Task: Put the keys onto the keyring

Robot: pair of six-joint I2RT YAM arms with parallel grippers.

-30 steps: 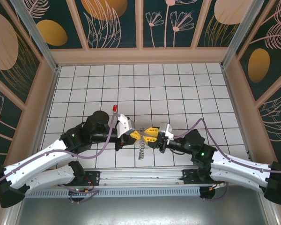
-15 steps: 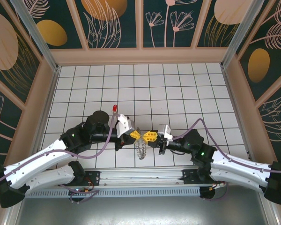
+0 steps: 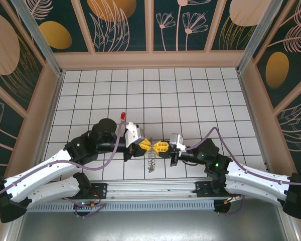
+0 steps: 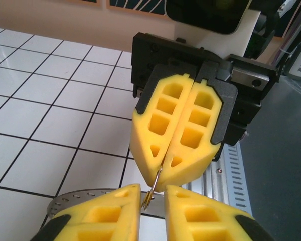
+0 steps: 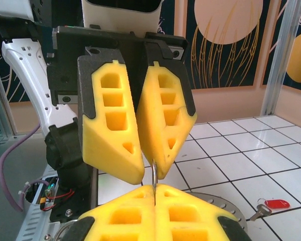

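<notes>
Nothing threaded yet: the key [image 5: 273, 205] lies on the counter [image 5: 241, 165] well away from the keyring [image 5: 226, 207]. Right jaws are clamped on a thin metal sliver [image 4: 157, 182], left jaws slightly parted around it.

floor [image 3: 190, 95]: white tiles (dark grout) | walls [image 3: 125, 20]: dark floral panels | frame [image 3: 37, 37]: aluminium posts

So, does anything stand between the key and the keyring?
Yes. The key lies on the tiles beyond the left arm's wrist, and that wrist stands between it and the keyring. Nothing else visible is in the way.
</notes>
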